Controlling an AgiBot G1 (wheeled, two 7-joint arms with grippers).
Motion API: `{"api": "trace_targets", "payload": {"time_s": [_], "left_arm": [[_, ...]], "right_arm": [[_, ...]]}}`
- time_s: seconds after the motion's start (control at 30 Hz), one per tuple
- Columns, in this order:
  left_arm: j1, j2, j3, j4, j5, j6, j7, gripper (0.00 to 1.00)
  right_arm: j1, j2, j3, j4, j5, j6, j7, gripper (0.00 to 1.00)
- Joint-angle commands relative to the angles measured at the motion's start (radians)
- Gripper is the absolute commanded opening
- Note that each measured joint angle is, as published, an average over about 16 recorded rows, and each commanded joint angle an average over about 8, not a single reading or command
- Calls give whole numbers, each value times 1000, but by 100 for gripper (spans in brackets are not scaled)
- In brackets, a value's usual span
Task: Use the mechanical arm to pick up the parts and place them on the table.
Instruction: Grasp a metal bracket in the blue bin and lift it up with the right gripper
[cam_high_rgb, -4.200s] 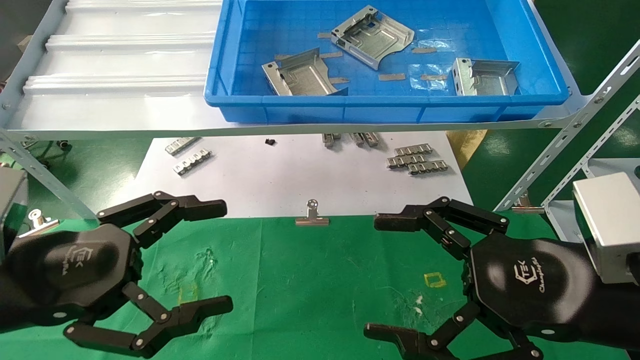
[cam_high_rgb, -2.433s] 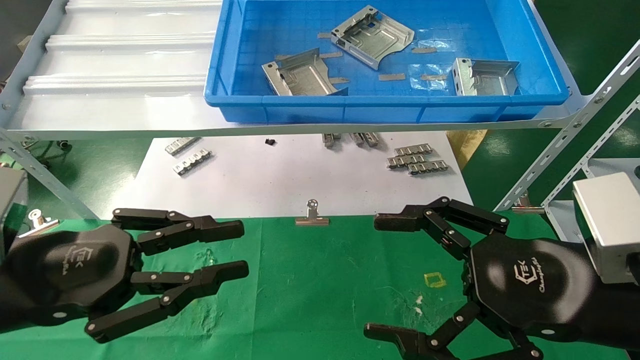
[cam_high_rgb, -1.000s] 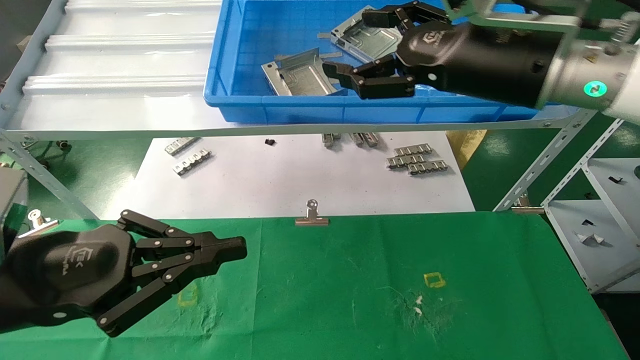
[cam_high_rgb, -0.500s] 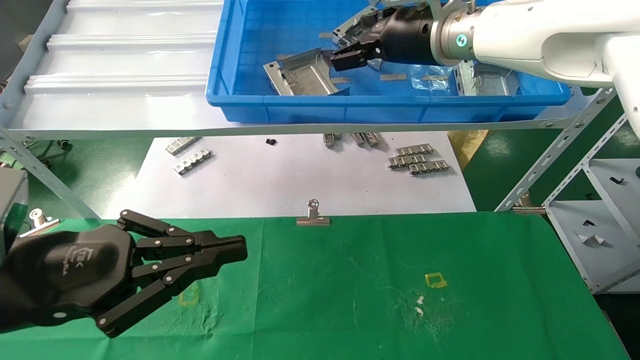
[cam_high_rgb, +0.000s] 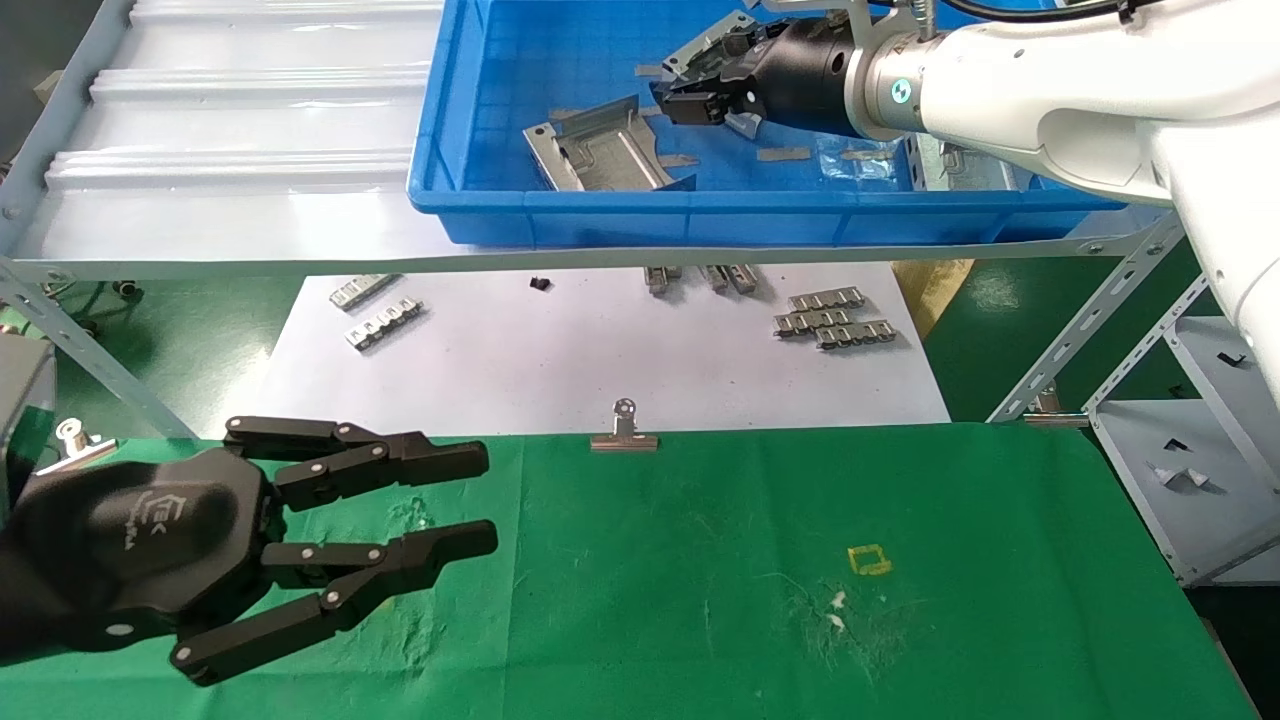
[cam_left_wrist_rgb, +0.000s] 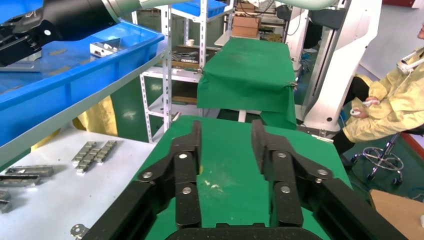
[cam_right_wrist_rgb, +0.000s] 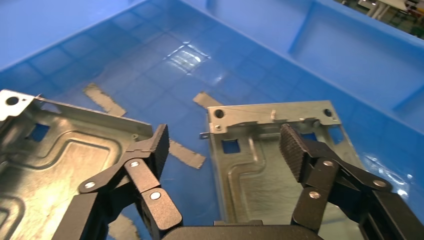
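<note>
The right tool (cam_high_rgb: 700, 95) reaches into a blue bin (cam_high_rgb: 770, 215) on a grey shelf (cam_high_rgb: 230, 130), its fingers (cam_right_wrist_rgb: 152, 147) spread apart around a metal plate (cam_right_wrist_rgb: 270, 165) without gripping it. A second plate (cam_high_rgb: 605, 150) lies just beside it, a third (cam_high_rgb: 960, 165) partly hidden behind the arm. The left tool (cam_high_rgb: 450, 500) hovers open over the green table (cam_high_rgb: 700, 560), near a binder clip (cam_high_rgb: 624, 430) and white paper (cam_high_rgb: 600, 350).

Left gripper (cam_high_rgb: 460, 500): your fingers now stand apart, having reopened from pinched.
Right gripper (cam_right_wrist_rgb: 225, 145): you now reach into the bin, fingers spread, a part (cam_right_wrist_rgb: 272, 160) between the jaws.
</note>
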Motion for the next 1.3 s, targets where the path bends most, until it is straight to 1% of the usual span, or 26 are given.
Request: {"api": "trace_targets", "payload": {"time_s": [0.03, 0.33, 0.77, 1.1, 1.2, 1.3], "left_arm": [[0, 0, 0, 0, 0, 0, 0, 100], [0, 0, 0, 0, 0, 0, 0, 100], [0, 0, 0, 0, 0, 0, 0, 100], [0, 0, 0, 0, 0, 0, 0, 100], [0, 0, 0, 0, 0, 0, 0, 100], [0, 0, 0, 0, 0, 0, 0, 100]], "right_arm": [[-4, 1, -22, 7, 6, 14, 25, 0], [-7, 2, -105, 30, 40, 51, 93, 0], [-8, 3, -211, 60, 94, 73, 140, 0], [6, 7, -267, 55, 134, 84, 136, 0], [21, 9, -276, 56, 150, 73, 121, 0], [41, 12, -280, 58, 167, 45, 100, 0]]}}
